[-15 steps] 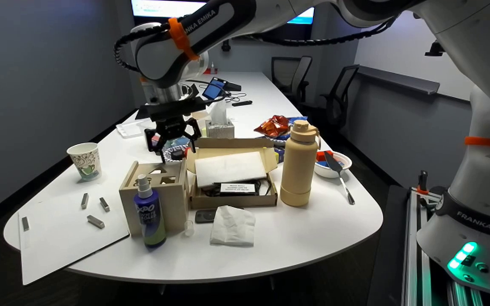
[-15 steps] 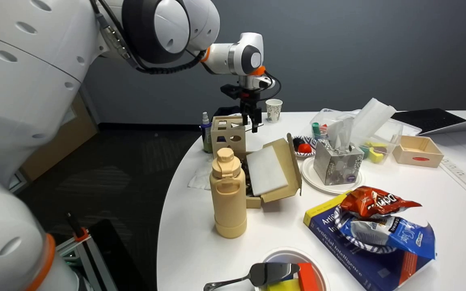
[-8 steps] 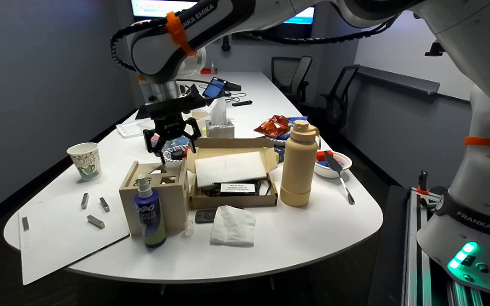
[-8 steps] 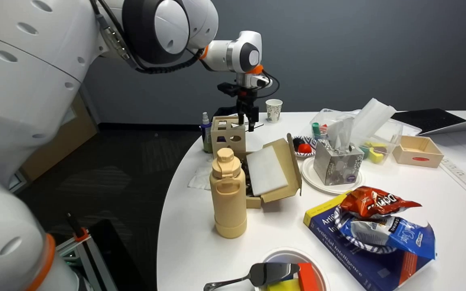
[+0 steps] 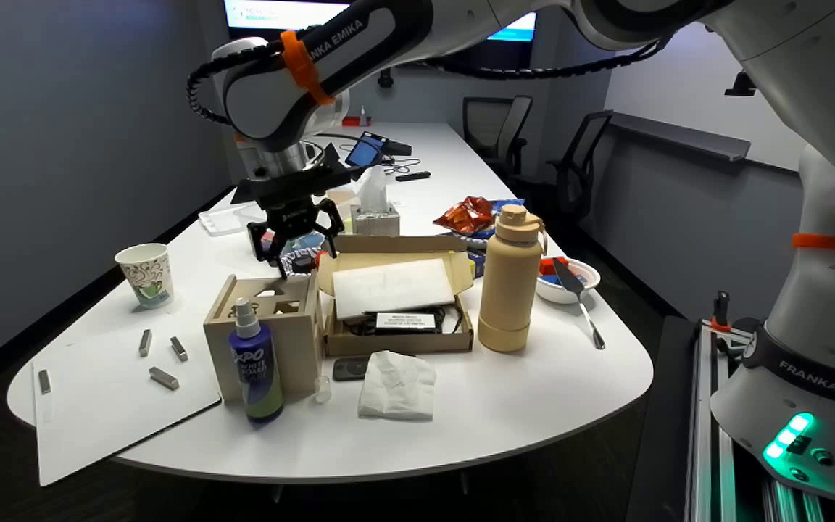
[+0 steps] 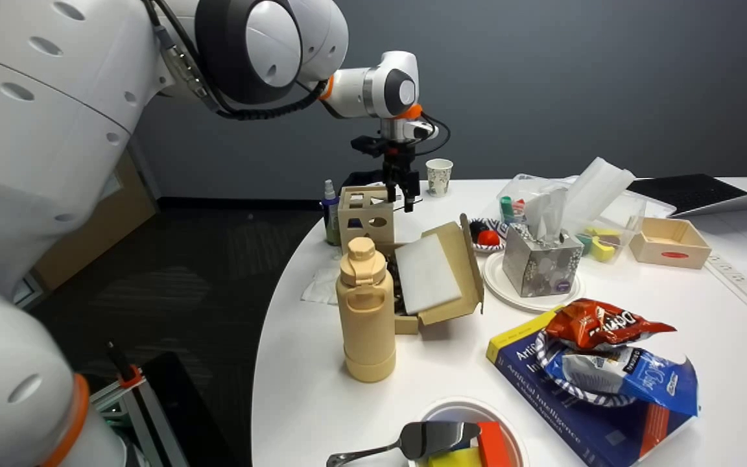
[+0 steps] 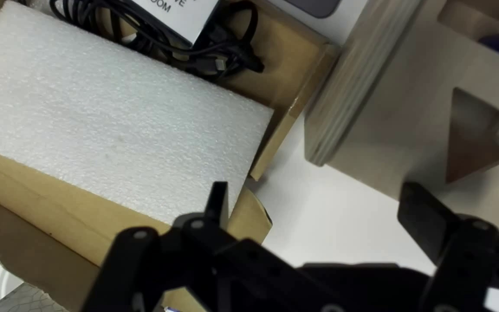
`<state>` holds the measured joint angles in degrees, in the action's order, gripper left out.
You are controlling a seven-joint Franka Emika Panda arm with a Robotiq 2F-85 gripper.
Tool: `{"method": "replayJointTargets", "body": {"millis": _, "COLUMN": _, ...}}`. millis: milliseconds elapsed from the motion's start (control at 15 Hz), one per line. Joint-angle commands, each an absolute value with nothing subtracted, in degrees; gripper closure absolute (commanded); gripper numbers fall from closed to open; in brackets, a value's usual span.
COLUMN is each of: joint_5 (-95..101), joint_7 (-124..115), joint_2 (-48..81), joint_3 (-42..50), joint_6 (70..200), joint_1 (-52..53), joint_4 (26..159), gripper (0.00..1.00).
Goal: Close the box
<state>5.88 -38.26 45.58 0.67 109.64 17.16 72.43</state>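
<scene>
Black two-finger gripper (image 7: pixel 314 195), spread wide, holding nothing, hangs with the open tan cardboard box (image 5: pixel 401 345) below and to one side, its flat tan lid (image 6: pixel 459 259) tilted back near one fingertip (image 7: pixel 217 199), probably poised to push it closed

A wooden crate (image 5: pixel 301 357) stands just beside one end of the cardboard box (image 5: pixel 399 344) (a thin wedge of table (image 7: pixel 293 147) shows between), and a tall bottle (image 5: pixel 510 290) near the opposite end. Beyond the box's raised lid (image 6: pixel 461 259) sits a tissue box (image 6: pixel 535 269); above the box's open front there is room to pass.
</scene>
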Motion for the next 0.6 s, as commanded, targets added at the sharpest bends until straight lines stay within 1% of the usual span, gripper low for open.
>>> {"method": "replayJointTargets", "body": {"millis": 0, "joint_5": 8.29, "joint_7": -39.59, "joint_2": 48.08, "joint_3": 2.22, "joint_6": 108.95, "joint_1": 18.92, "joint_4": 68.83, "gripper": 0.0}}
{"method": "replayJointTargets", "body": {"millis": 533, "joint_5": 7.83, "joint_7": -38.68, "joint_2": 47.64, "joint_3": 1.61, "joint_6": 109.51, "joint_1": 18.4, "joint_4": 68.24, "gripper": 0.0}}
